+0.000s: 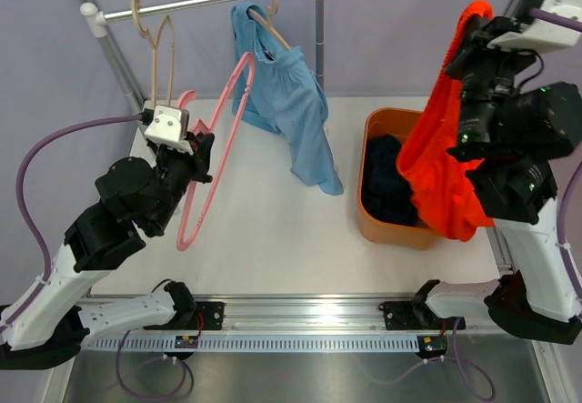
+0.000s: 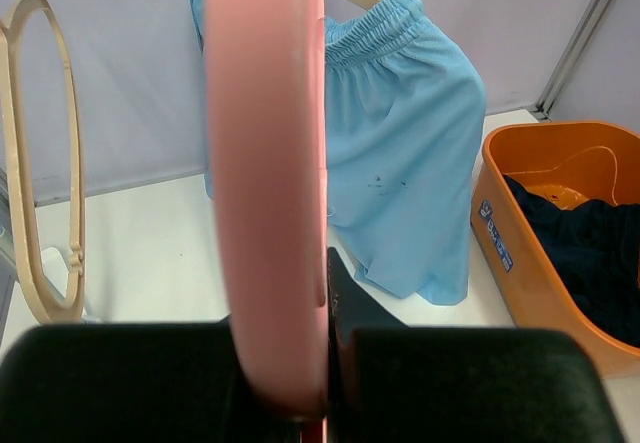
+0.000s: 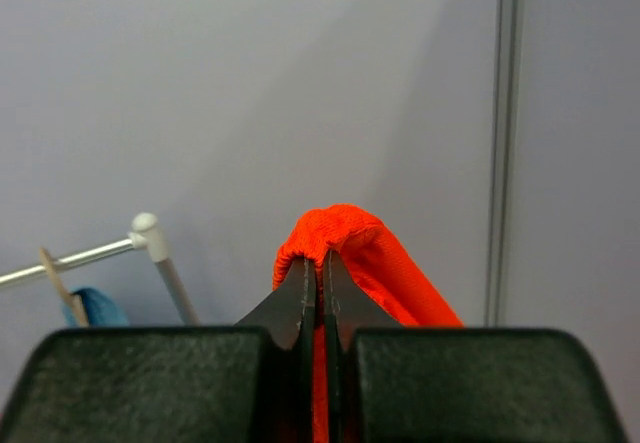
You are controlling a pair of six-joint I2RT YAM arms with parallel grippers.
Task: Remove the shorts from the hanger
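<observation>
Jaws of the right gripper (image 3: 315, 278) are pinched shut on the top fold of the orange shorts (image 1: 436, 166), which hang long axis down. Their lower end drapes over the near right rim of the orange bin (image 1: 377, 228), which holds the navy shorts (image 1: 386, 185). The left gripper (image 1: 202, 153) clamps the bare pink hanger (image 2: 265, 163). The light blue shorts (image 1: 296, 103) hang on a wooden hanger (image 1: 273, 25) at far centre — nearer the left arm.

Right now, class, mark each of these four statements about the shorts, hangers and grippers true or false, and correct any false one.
1. The right gripper is shut on the orange shorts. True.
2. The navy shorts lie in the bin. True.
3. The light blue shorts lie in the bin. False: they hang from a wooden hanger on the rail.
4. The left gripper is open and empty. False: it is shut on the pink hanger.
</observation>
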